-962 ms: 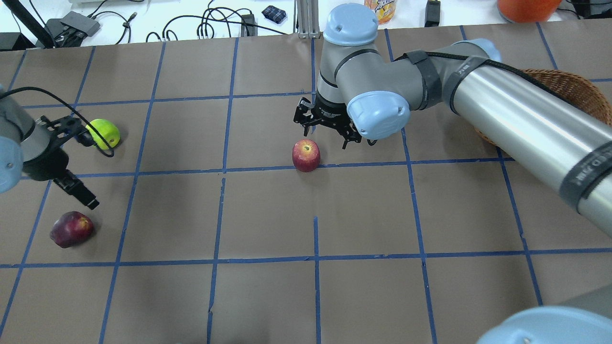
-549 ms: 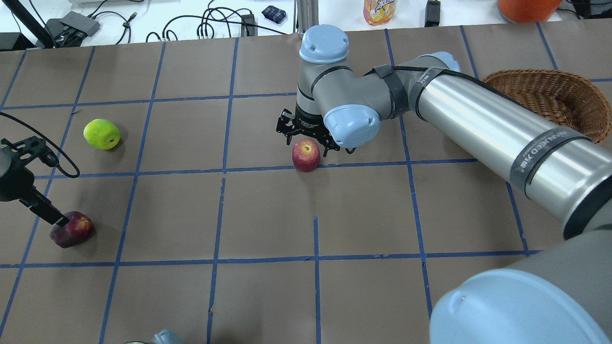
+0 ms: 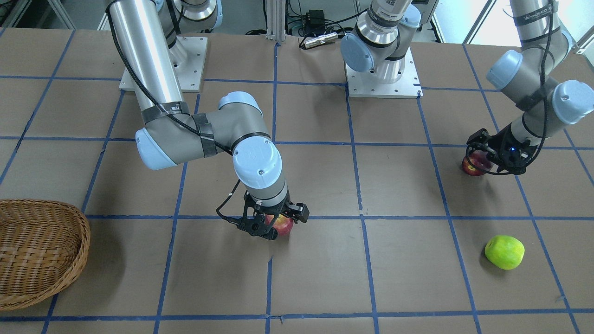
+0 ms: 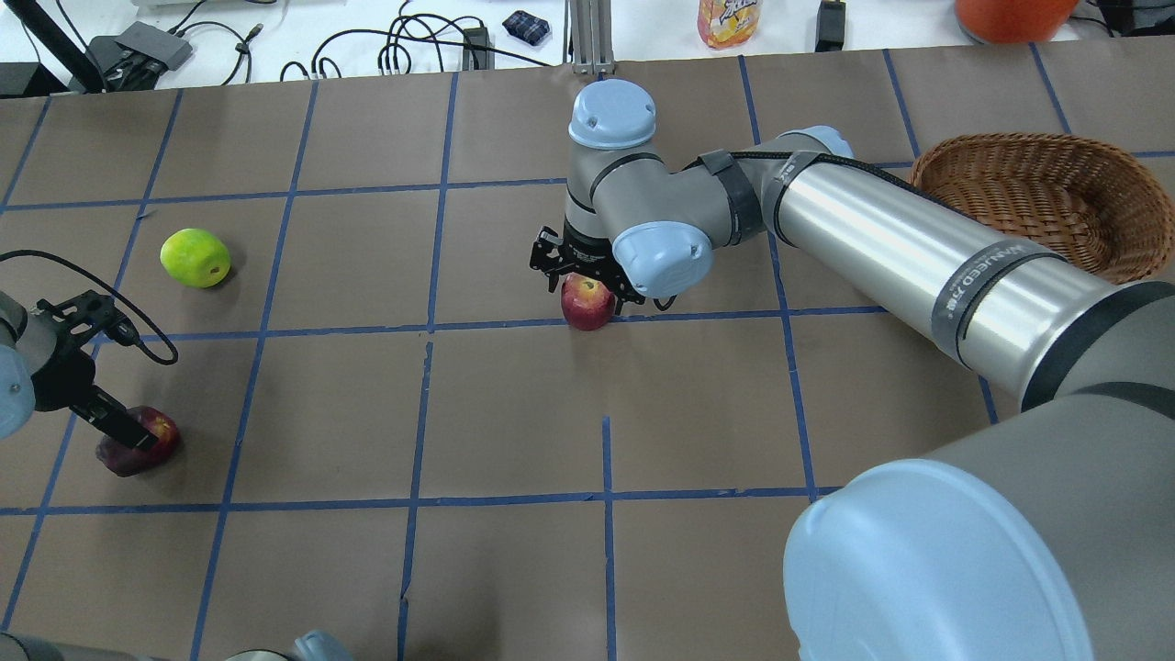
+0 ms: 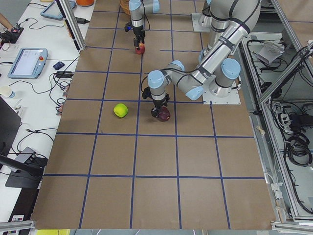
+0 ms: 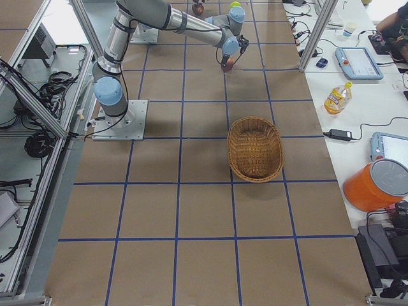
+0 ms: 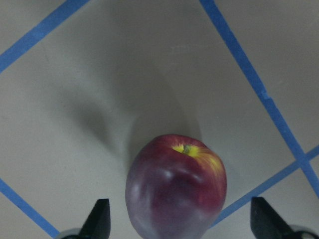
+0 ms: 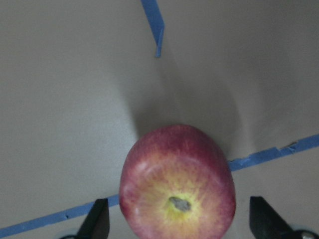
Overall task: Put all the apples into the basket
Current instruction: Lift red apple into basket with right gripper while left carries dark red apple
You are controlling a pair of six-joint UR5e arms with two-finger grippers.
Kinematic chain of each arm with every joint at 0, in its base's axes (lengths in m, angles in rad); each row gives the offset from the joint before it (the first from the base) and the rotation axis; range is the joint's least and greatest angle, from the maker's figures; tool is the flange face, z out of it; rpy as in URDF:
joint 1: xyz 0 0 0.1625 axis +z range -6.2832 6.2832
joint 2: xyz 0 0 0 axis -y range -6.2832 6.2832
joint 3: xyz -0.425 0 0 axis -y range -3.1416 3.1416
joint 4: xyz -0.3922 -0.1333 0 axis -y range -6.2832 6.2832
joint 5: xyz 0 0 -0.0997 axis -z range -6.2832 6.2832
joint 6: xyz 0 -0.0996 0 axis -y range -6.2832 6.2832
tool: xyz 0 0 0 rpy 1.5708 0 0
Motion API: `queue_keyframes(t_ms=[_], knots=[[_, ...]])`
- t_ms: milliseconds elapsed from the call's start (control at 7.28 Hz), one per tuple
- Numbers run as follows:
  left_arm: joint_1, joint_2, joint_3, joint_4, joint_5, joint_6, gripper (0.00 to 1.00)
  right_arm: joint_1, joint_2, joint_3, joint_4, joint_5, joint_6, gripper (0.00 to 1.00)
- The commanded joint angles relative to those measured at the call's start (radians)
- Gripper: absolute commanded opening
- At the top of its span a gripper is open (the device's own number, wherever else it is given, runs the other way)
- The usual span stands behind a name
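My left gripper is open and low over the purplish dark red apple at the table's near left. In the left wrist view the apple sits between the two fingertips, apart from them. My right gripper is open and down around the red apple at mid-table. In the right wrist view that apple lies between the fingertips. The yellow-green apple lies alone at the far left. The wicker basket stands at the far right and holds nothing.
The right arm's long silver link stretches from the near right across the basket's front. Cables, a bottle and an orange container lie on the white bench beyond the table's far edge.
The left gripper has moved from beside the yellow-green apple down over the purplish apple. The right gripper has moved left and down around the red apple. No apple has moved.
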Motion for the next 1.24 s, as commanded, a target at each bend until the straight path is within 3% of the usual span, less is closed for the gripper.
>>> queue_keyframes(t_ms=[0,137,275,412,549,687,824,962,1099], knots=[[-0.005,-0.036,-0.019,0.020,-0.002,-0.031,0.52,0.000,0.019,-0.001,-0.021,0.001,0.008,0.71],[-0.009,-0.016,-0.006,0.020,0.010,-0.055,0.01,0.000,0.019,-0.001,-0.019,-0.010,0.009,0.14],[-0.028,0.025,0.032,-0.019,0.011,-0.060,0.00,-0.006,0.005,-0.010,-0.008,-0.013,0.009,0.00],[-0.063,0.062,0.072,-0.155,0.000,-0.095,0.00,-0.012,-0.027,-0.036,0.038,-0.013,0.009,0.00],[-0.125,0.100,0.089,-0.234,-0.020,-0.267,0.00,-0.035,-0.071,-0.073,0.142,-0.030,0.009,0.00],[-0.249,0.125,0.089,-0.278,-0.052,-0.442,0.00,-0.073,-0.133,-0.108,0.260,-0.125,-0.009,0.00],[-0.381,0.125,0.089,-0.279,-0.095,-0.667,0.00,-0.156,-0.170,-0.117,0.331,-0.143,-0.062,0.00],[-0.539,0.099,0.106,-0.230,-0.158,-0.970,0.00,-0.252,-0.219,-0.113,0.392,-0.151,-0.198,0.00],[-0.691,0.076,0.128,-0.172,-0.170,-1.158,0.00,-0.359,-0.246,-0.107,0.434,-0.168,-0.371,0.00]])
